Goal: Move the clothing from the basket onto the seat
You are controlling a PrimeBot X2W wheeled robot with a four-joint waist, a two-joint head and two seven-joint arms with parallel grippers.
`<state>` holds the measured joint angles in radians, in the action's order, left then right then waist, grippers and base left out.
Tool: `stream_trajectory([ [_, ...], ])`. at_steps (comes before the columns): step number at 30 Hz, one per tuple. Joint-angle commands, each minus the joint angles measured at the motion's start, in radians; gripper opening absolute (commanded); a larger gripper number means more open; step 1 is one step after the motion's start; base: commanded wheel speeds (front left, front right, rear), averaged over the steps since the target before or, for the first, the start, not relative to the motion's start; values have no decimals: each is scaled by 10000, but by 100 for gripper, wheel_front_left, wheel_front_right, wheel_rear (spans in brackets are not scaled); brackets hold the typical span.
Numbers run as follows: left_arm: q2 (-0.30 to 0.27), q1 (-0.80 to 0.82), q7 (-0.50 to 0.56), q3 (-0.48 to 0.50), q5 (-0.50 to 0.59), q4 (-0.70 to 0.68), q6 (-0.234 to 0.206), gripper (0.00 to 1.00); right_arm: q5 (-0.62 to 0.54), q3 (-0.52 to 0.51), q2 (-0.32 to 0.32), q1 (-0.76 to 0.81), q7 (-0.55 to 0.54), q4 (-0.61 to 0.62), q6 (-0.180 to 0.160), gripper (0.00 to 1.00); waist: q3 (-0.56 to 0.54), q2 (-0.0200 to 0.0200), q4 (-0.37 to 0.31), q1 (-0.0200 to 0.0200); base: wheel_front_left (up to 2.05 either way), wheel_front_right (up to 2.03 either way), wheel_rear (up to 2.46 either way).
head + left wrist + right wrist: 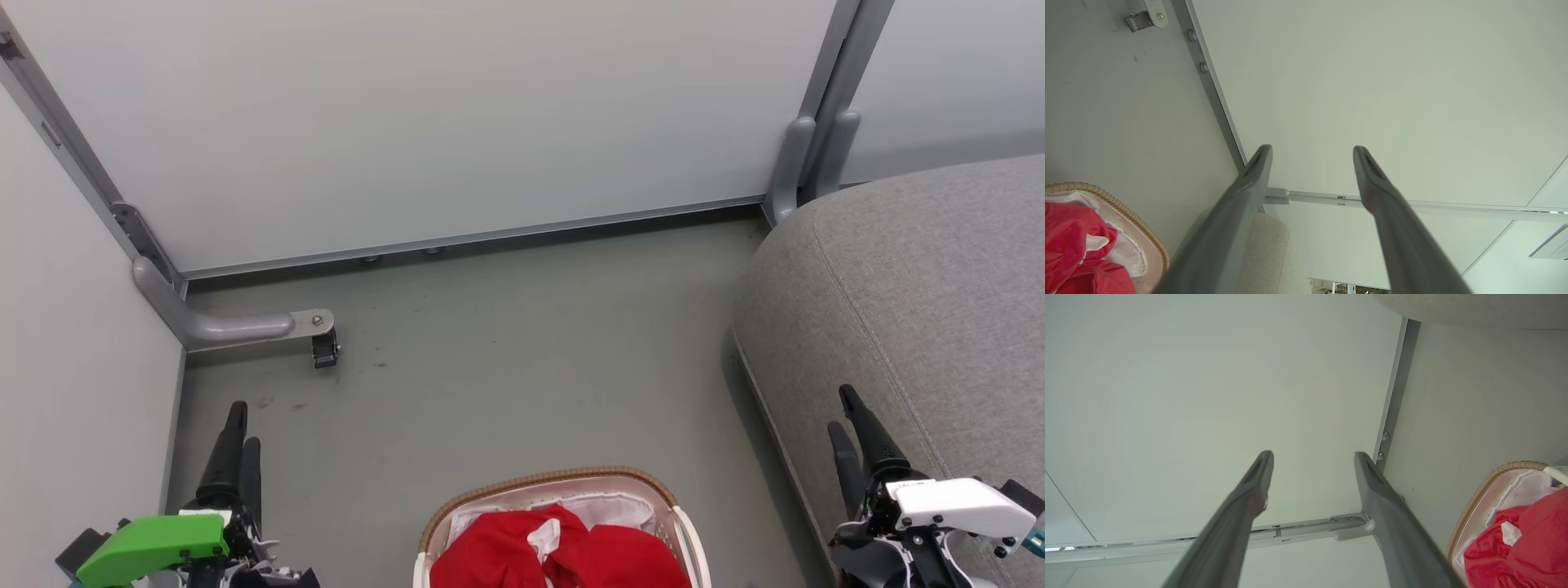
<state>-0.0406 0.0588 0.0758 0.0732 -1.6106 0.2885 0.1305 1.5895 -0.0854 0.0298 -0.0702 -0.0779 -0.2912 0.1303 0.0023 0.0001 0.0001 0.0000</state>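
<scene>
Dull grey-green floor [506,367] runs up to pale partition panels [408,122], and at the head view's bottom edge stands the oval white plastic basket [563,475] with a tan woven rim and white cloth liner [620,510]. Bright red soft clothing [506,555] is heaped inside it, one garment or several I cannot tell, while the large grey fabric-upholstered seat [922,286] with a stitched seam lies near on the robot's right. The left gripper [244,423] hovers over the floor left of the basket and the right gripper [840,408] over the seat's edge, each with its long dark fingers spread apart in its wrist view, gripping nothing.
</scene>
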Motion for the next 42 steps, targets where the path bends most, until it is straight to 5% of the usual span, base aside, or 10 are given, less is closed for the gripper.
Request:
stream_trajectory([
  [1,-36,64,-121,-108,116,-246,0,100,-174,70,81,-64,135,180,1,100,-2,-1,1,0,0,0,0],
  [21,-59,-92,-981,-442,2094,-737,1,100,-2882,-149,124,-39,995,596,2,100,7,-1,31,0,0,0,0],
  [42,-79,-160,-1707,-1238,6842,-1718,-174,100,-7299,357,155,116,1730,1601,3,100,24,-1,80,0,0,0,0],
])
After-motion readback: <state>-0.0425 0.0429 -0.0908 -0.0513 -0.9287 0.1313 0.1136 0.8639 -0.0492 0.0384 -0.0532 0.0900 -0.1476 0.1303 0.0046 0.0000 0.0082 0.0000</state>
